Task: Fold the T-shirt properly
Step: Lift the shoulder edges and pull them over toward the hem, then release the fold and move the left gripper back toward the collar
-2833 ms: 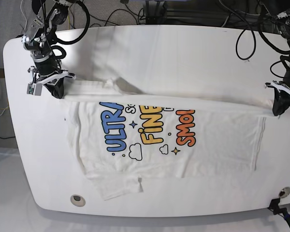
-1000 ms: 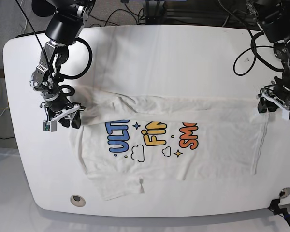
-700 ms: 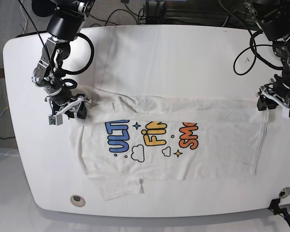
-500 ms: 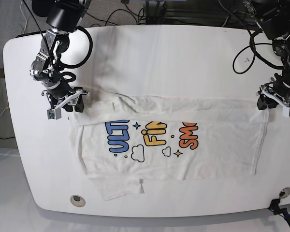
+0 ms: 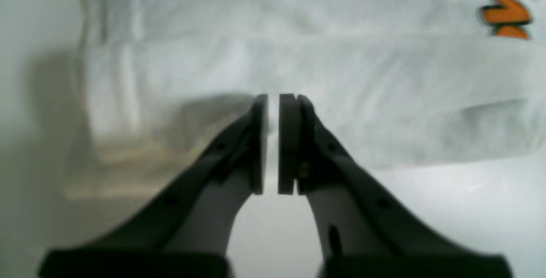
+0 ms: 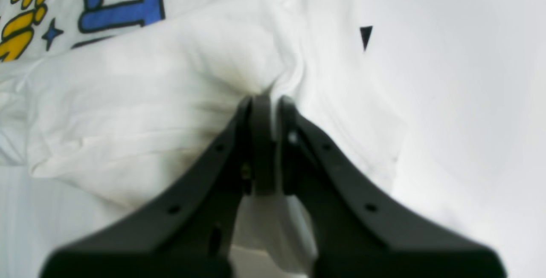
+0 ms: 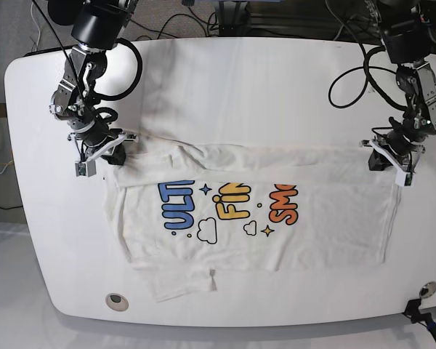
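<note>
1. Cloth fills the near ground of both wrist views: the T-shirt (image 7: 254,211) lies spread on the white tabletop (image 7: 261,87), print side up, with its far edge folded over toward the near side in a long white band.
2. Near the front edge of the table in the base view, a sleeve (image 7: 182,282) sticks out from the lower left of the shirt, close to a round hole (image 7: 115,299) in the tabletop.
3. Above that sits the print (image 7: 229,207): blue letters on the left, yellow in the middle, orange on the right, with small clouds and stars beneath; the fold covers its upper part.
4. The right gripper (image 6: 266,103), on the base view's left, has its jaws drawn together, and in its wrist view a bunched ridge of the white fabric rises right at the fingertips. Whether cloth is actually pinched between them I cannot tell. The blue lettering (image 6: 121,7) lies just beyond it.
5. The left gripper (image 5: 275,99), on the base view's right, has its jaws nearly together with only a thin bright slit between the pads. It sits over the folded band's corner; whether it grips the cloth is unclear. Orange lettering (image 5: 503,7) shows at the far right.
6. Farthest back, dark cables (image 7: 356,62) trail across the table's rear edge behind both arms.
</note>
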Robot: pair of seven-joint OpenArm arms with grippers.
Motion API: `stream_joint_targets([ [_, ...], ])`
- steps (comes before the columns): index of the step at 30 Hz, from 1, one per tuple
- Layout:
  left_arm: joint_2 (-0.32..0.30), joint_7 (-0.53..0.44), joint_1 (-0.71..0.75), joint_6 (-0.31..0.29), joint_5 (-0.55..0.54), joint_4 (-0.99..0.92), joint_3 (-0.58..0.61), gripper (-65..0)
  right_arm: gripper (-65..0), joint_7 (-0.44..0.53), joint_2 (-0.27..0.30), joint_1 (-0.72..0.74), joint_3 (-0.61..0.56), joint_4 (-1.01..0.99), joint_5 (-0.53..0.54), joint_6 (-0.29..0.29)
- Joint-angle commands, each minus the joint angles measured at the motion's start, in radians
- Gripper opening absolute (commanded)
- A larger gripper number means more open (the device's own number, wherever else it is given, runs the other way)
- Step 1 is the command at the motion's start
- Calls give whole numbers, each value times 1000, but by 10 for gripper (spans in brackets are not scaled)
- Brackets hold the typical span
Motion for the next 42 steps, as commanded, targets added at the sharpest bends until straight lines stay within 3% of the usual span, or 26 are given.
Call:
stream_joint_targets([
  [1,-19,3,-18,-1,-13,11,21,-605,-649,18,11,8,-7,-4,7,0],
  [9,-28,50,67,1,-1,6,95,-611,-650,29,12,-51,-11,-1,8,0],
  [20,-89,106,368,20,37,48,184,-620,-650,-2,21,-221,-18,40,-3,6],
  [26,-109,108,511,37,59,68,167,-625,-650,-7,36,-324,-21,50,-10,9],
  [27,-109,104,524,39,58,71,165,-624,-650,-5,40,-334,-20,53,-15,8],
  [28,-124,-232,459,-33,-161,110,156,-622,-650,90,40,-290,-20,68,69,33],
  [42,-129,-176,499,-50,-78,127,-73,-643,-650,76,42,-291,-12,76,66,32],
])
